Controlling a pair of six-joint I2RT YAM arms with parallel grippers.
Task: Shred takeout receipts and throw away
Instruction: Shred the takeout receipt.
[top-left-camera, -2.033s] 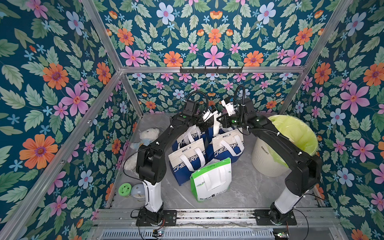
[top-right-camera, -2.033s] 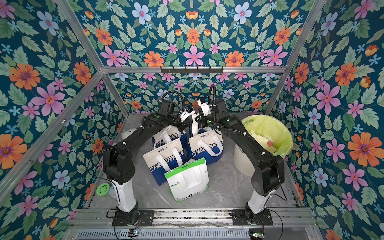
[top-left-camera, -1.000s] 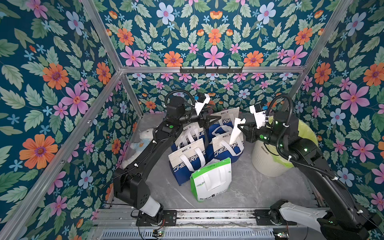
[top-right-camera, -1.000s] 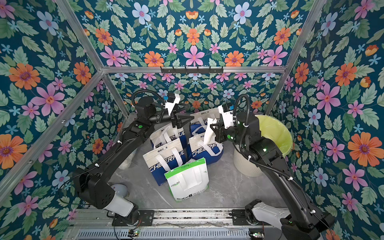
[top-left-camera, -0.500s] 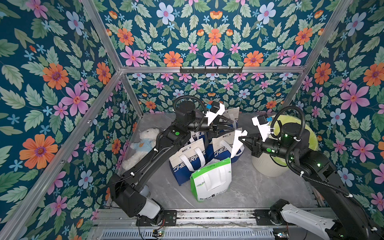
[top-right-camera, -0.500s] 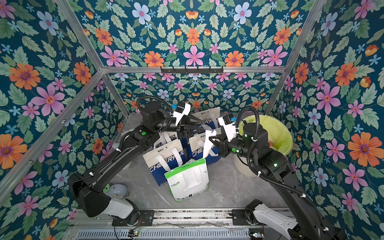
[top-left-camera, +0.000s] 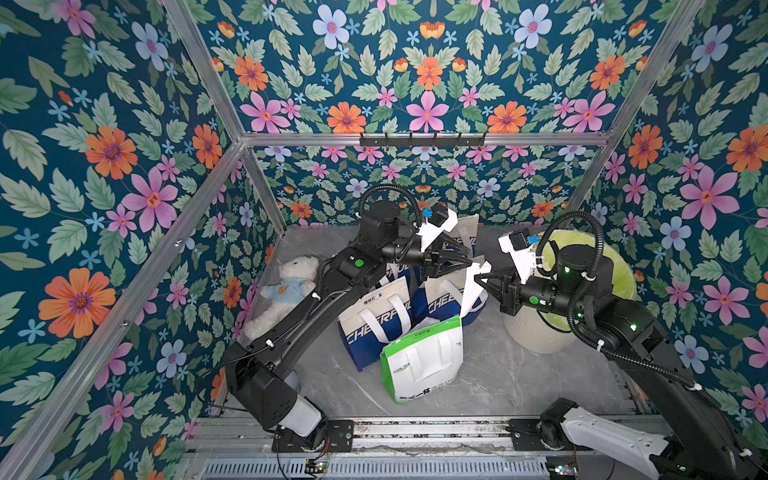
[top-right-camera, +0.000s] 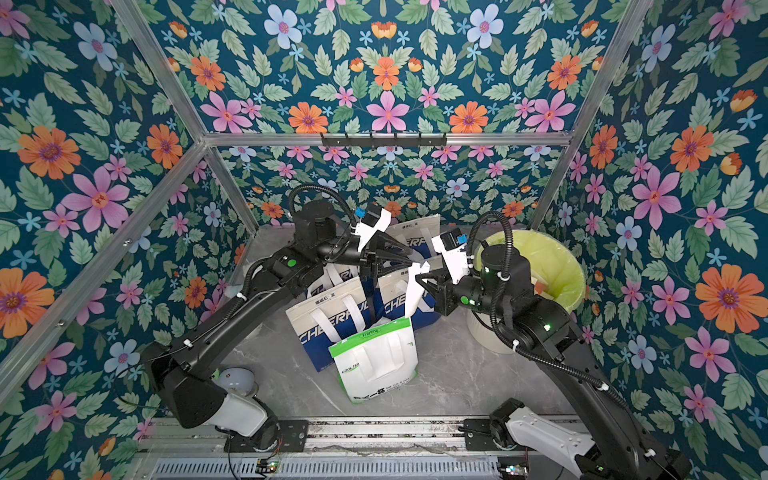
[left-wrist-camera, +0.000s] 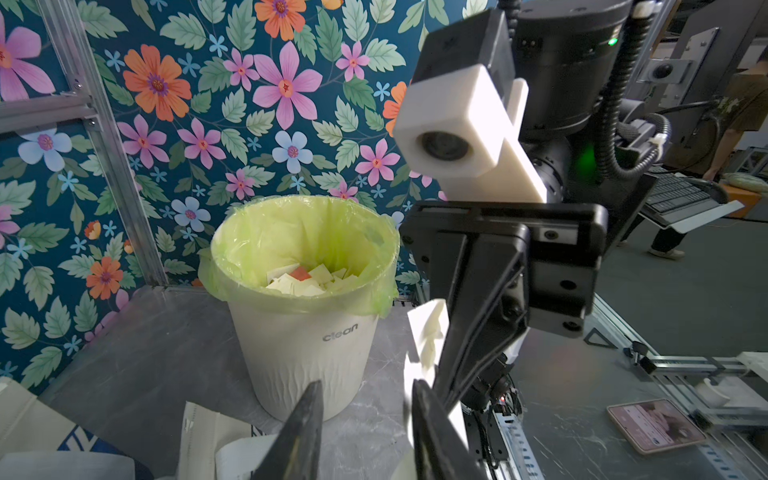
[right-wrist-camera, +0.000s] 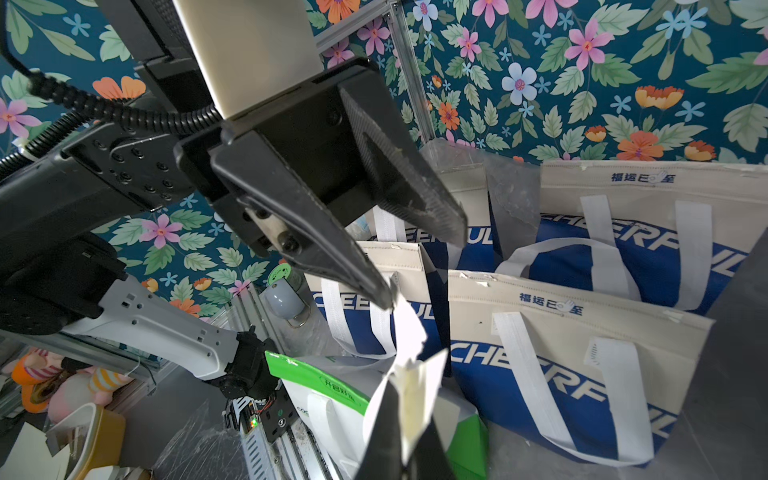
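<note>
I am reaching over the grey tabletop (top-left-camera: 498, 382), near the lined bin (top-left-camera: 532, 332) (paper scraps are lying inside) and above the blue-and-white bags (top-left-camera: 374, 324). My right jaws are pinching a torn white receipt (right-wrist-camera: 409, 332) in the air. My left jaws are standing narrowly apart, one tip touching its upper edge.

Bright, even light from above; the top views are sharp, the wrist views softer.
In both top views the grey table (top-left-camera: 498, 374) carries only faint shadows. In the left wrist view the fingers (left-wrist-camera: 301, 436) of the left gripper (left-wrist-camera: 366, 382), at the lower edge, are dark and out of focus. The takeout receipt (left-wrist-camera: 428, 332) is slightly blurred, the green bin liner (left-wrist-camera: 303, 232) glows, and the right side of the frame is dimmer.
</note>
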